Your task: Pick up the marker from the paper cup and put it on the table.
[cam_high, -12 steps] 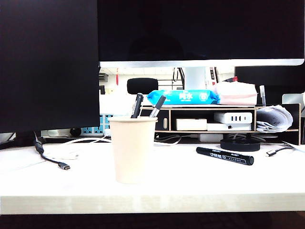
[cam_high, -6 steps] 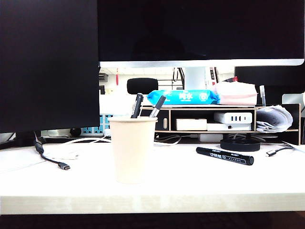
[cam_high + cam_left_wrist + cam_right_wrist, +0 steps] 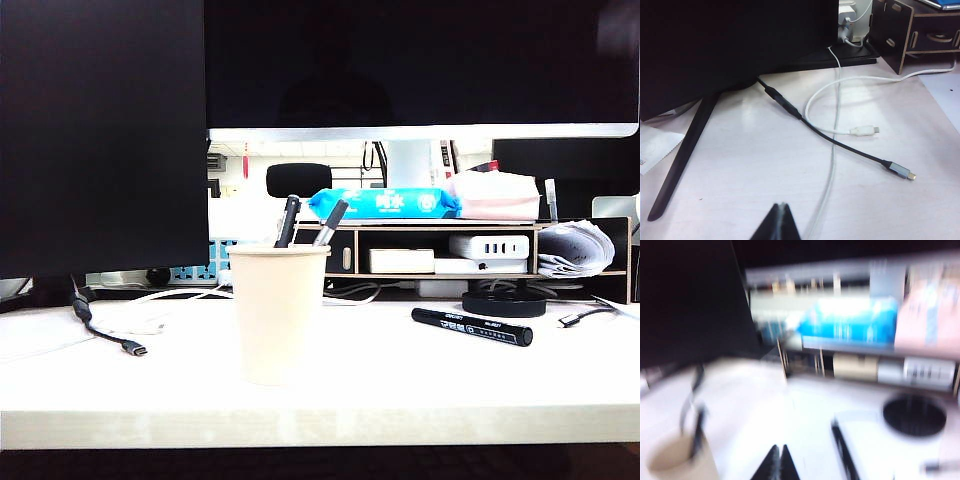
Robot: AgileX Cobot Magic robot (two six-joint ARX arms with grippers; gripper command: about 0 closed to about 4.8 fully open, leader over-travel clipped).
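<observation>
The black marker [image 3: 472,327] with white lettering lies flat on the white table [image 3: 400,390], to the right of the cream paper cup [image 3: 278,315]. A slim black pen [image 3: 289,220] and a grey-barrelled pen [image 3: 331,222] stand in the cup. Only my right gripper shows, at the top right edge of the exterior view. My left gripper [image 3: 781,206] is shut and empty above bare table [image 3: 740,165] near the cables. My right gripper [image 3: 778,447] is shut and empty in a blurred view, above the table between the cup [image 3: 682,460] and the marker [image 3: 844,452], touching neither.
A large dark monitor [image 3: 100,140] stands at the back left, its leg [image 3: 682,155] on the table. A black USB-C cable [image 3: 110,335] and a white cable [image 3: 862,131] lie at the left. A shelf organiser [image 3: 480,250] with a blue wipes pack [image 3: 385,203] and a black round disc [image 3: 505,300] stand behind.
</observation>
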